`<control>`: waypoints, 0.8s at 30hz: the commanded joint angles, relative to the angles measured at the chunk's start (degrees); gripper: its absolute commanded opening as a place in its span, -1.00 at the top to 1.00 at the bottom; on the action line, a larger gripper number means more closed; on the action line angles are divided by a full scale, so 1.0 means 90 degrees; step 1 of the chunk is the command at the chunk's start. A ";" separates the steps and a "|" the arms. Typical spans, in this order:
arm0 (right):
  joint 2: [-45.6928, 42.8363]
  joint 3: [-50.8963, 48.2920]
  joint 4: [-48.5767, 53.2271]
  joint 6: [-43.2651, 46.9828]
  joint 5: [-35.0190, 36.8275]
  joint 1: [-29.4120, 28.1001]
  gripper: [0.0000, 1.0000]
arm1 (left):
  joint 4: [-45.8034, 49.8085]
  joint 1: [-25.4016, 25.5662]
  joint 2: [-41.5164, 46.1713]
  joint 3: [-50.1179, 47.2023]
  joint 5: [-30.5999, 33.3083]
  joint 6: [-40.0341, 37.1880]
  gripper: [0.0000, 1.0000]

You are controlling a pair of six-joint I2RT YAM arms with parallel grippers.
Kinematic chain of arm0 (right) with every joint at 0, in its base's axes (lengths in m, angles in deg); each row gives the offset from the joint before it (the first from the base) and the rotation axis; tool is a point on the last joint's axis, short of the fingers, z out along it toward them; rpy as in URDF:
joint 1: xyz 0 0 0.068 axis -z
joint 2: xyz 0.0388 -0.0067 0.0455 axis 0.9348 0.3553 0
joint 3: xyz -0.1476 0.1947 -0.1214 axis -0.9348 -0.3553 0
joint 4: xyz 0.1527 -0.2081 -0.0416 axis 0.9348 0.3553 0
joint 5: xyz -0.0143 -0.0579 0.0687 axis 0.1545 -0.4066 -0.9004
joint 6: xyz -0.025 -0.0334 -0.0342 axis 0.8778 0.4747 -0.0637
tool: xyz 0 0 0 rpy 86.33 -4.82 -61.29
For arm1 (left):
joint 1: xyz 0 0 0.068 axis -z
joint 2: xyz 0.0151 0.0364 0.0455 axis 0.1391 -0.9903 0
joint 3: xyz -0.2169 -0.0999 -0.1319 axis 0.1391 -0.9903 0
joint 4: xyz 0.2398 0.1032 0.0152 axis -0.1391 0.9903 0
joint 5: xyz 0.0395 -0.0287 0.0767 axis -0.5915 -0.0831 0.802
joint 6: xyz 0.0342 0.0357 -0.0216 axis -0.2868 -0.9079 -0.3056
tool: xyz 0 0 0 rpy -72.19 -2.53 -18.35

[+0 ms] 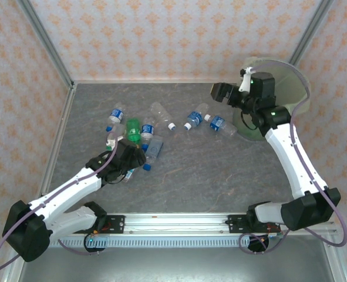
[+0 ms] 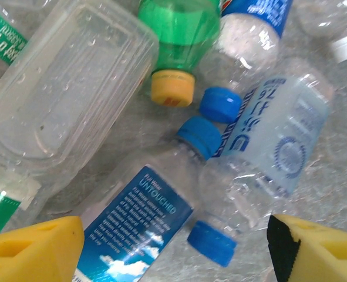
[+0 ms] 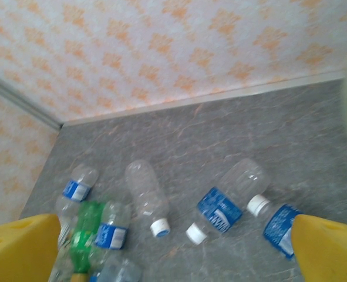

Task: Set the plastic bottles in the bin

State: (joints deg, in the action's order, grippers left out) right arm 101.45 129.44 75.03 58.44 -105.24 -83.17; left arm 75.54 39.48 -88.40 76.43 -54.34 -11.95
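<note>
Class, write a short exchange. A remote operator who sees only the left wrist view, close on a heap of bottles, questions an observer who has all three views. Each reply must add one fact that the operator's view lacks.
Operator: Where does the bin stand?
Observer: At the far right corner of the table.
Operator: Is the right gripper carrying anything?
Observer: No. It is open and empty, held above the table just left of the bin.
</note>
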 commanded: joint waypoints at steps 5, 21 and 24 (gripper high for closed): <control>-0.0465 -0.0504 -0.0281 0.0069 -0.0246 -0.0715 -0.99 | 0.0403 -0.0007 -0.0266 -0.0076 0.0213 -0.0457 -0.67; -0.0312 -0.0995 -0.0617 -0.0293 -0.0105 -0.1146 -0.99 | -0.0532 0.0438 -0.0112 -0.0996 -0.0921 -0.0094 -0.61; -0.0267 -0.0983 -0.0618 -0.0287 -0.0116 -0.1161 -0.99 | -0.0551 0.0505 -0.0111 -0.1103 -0.0807 -0.0006 -0.60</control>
State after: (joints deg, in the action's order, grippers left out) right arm 98.50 120.68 71.93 56.47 -106.64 -93.18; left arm 70.01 42.91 -88.70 69.28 -57.40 -14.70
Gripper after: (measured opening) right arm 0.996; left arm 0.803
